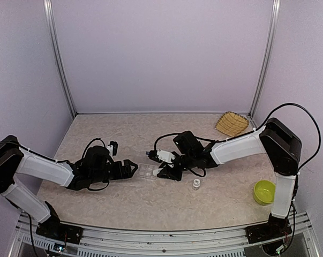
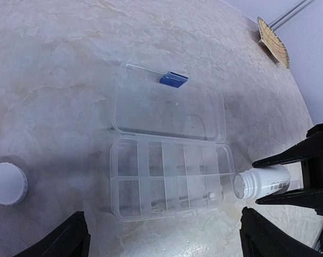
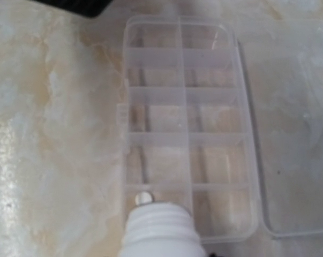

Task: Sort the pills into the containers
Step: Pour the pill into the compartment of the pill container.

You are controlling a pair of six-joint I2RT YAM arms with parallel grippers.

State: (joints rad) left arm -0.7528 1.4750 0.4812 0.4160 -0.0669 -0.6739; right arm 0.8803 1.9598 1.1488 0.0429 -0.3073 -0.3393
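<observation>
The clear compartment box [image 2: 150,179] lies open on the table, its lid [image 2: 169,110] folded flat with a blue latch [image 2: 173,79]. It also shows in the top view [image 1: 146,172] and the right wrist view [image 3: 215,107]. My right gripper [image 1: 164,160] is shut on a white pill bottle [image 2: 263,182], tipped on its side with its open mouth at the box's end compartment. One small white pill [image 3: 144,198] lies in that compartment just by the mouth of the bottle [image 3: 158,230]; it also shows in the left wrist view [image 2: 210,195]. My left gripper [image 2: 169,241] is open and empty, just short of the box.
A white bottle cap [image 2: 7,183] lies on the table left of the box. A small white round object [image 1: 196,184] stands near the right arm. A lime-green bowl [image 1: 264,191] sits at the front right, a woven basket [image 1: 231,123] at the back right.
</observation>
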